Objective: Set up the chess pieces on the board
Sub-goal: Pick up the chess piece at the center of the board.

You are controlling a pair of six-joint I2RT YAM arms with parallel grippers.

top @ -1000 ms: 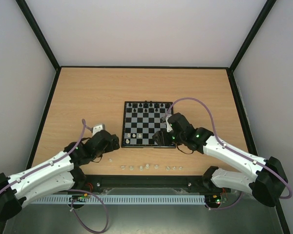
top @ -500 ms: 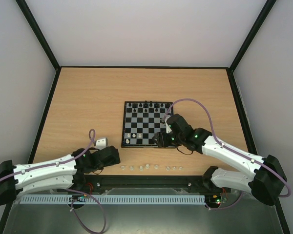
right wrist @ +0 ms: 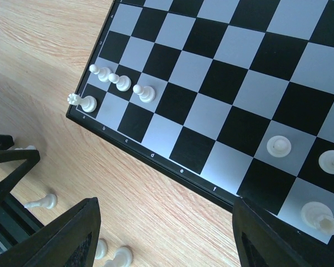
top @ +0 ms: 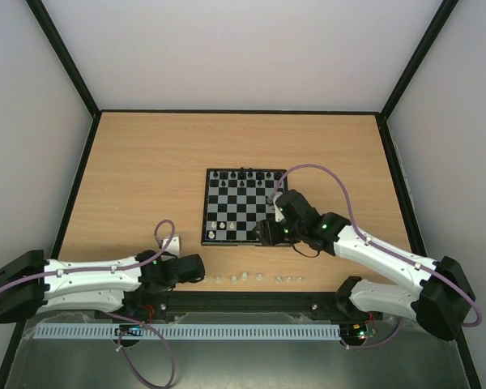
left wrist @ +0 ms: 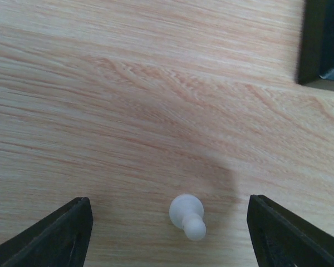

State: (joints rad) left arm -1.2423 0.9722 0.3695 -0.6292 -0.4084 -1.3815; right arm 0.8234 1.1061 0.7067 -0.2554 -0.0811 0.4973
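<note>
Pick step: left tool (left wrist: 168, 200) spread, straddling a white pawn (left wrist: 186, 216) on the surface (left wrist: 156, 83), not touching. Right tool (right wrist: 166, 206) spread, empty, over the board (right wrist: 172, 103) near edge. Next: close on pawn, carry it to board.

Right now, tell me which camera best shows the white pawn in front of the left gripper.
Left wrist: the pawn sits large and sharp on bare wood between the open fingers, untouched. Top external: the left gripper seems to hide it. Right wrist: the board and loose pieces; this pawn not identifiable.
</note>
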